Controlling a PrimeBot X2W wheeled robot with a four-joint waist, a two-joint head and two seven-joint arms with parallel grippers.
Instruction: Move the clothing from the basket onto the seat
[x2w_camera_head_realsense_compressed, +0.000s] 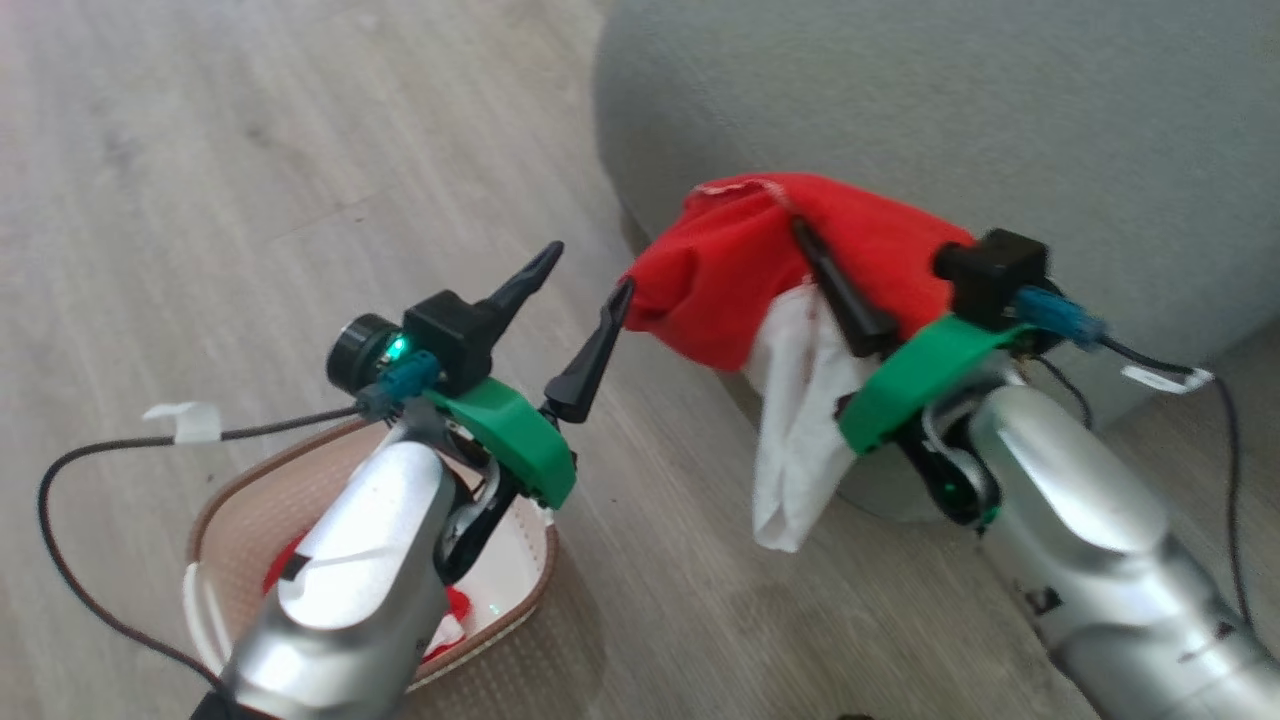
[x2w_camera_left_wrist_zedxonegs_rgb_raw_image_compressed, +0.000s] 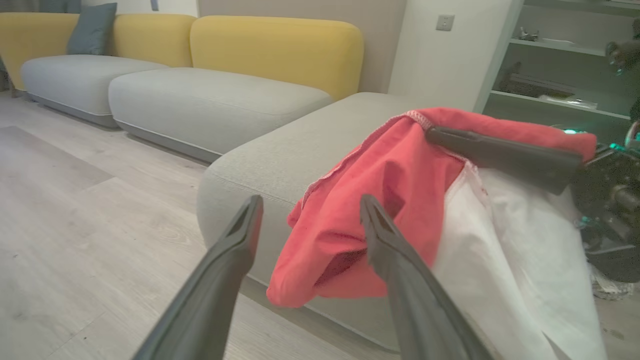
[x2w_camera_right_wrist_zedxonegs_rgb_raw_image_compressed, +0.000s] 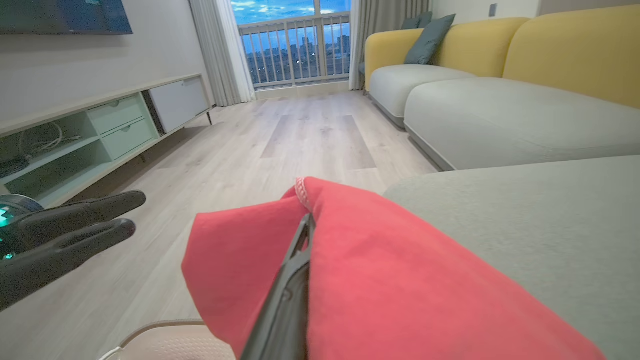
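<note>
Red and white clothing (x2w_camera_head_realsense_compressed: 730, 280): pinched in the closed right gripper (x2w_camera_head_realsense_compressed: 800, 232), near the seat (x2w_camera_head_realsense_compressed: 1000, 120) edge
Left gripper (x2w_camera_head_realsense_compressed: 590, 270): jaws spread, empty, near the basket (x2w_camera_head_realsense_compressed: 235, 480)

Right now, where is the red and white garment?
The garment hangs centre-right in the head view from the shut right gripper, by the seat's edge, beside the open left gripper.

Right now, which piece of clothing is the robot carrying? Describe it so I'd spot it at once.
Find the big grey seat; at its rounded near corner the right gripper is shut on a garment held above the floor. It is bright red on top with a white part hanging below, in colours like those of the clothes lying in the basket.
</note>
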